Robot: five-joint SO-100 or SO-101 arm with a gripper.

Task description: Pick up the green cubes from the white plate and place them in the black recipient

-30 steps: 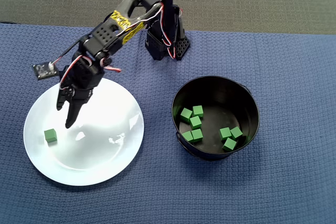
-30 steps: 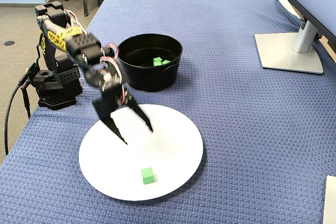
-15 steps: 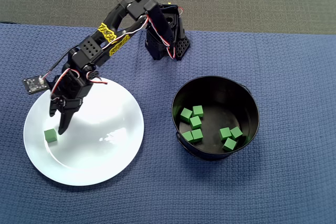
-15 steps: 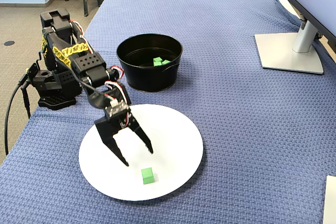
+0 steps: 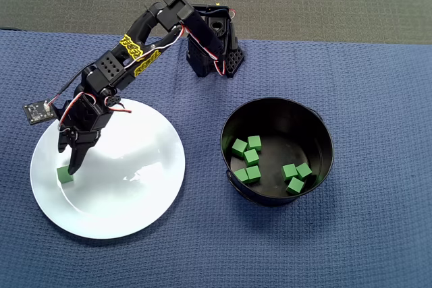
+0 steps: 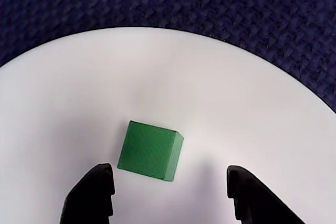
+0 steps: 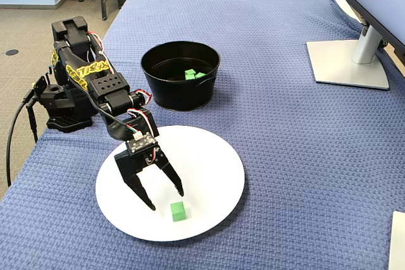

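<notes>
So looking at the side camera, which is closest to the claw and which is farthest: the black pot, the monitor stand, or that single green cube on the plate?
In the fixed view, from the gripper:
1. The green cube on the plate, just ahead of the open fingertips.
2. The black pot, farther back, beyond the white plate.
3. The monitor stand, far right, at the cloth's back corner.

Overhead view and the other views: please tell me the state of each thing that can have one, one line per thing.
pincer: open, empty, above the plate, beside the last cube.
green cube on the plate: lying flat, free, just ahead of the open jaws.
white plate: holds a single cube.
black pot: upright, holds eight cubes.
cubes in the pot: loose on the bottom.
</notes>
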